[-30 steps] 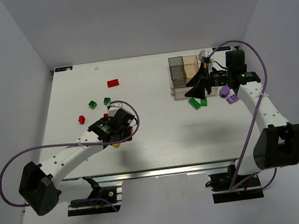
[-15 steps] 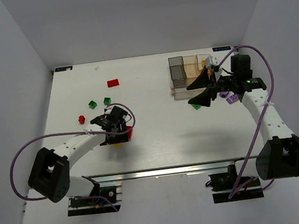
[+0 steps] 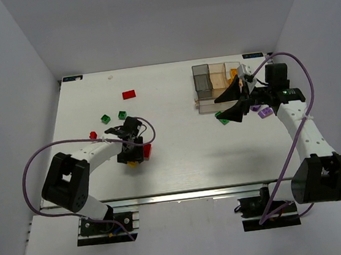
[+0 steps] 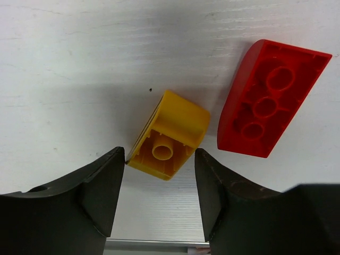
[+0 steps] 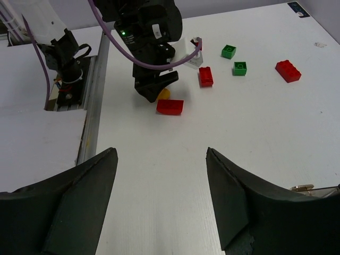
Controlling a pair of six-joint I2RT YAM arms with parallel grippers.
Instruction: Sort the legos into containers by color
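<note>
Between the tips of my left gripper (image 4: 159,178) lies the near end of a yellow lego (image 4: 171,132), underside up; the jaws are open and the left tip touches its corner. A red lego (image 4: 270,106) lies just right of it. From above, the left gripper (image 3: 131,157) stands over the yellow lego (image 3: 131,164) and red lego (image 3: 147,151). My right gripper (image 3: 221,110) hangs open and empty before the containers (image 3: 201,79), above a green lego (image 3: 222,119). Purple legos (image 3: 265,111) lie right of it. The right gripper (image 5: 162,175) has bare table between its fingers.
More legos lie at the table's left: a red one (image 3: 93,135), two green ones (image 3: 105,118) (image 3: 122,114), and a red one (image 3: 129,94) farther back. Something yellow (image 3: 233,71) shows in the rightmost bin. The left arm's purple cable loops beside the bricks.
My left arm has come down toward the table and turned, lowering the gripper to the yellow lego. The right gripper pulled slightly away from the bins and opened wider.
</note>
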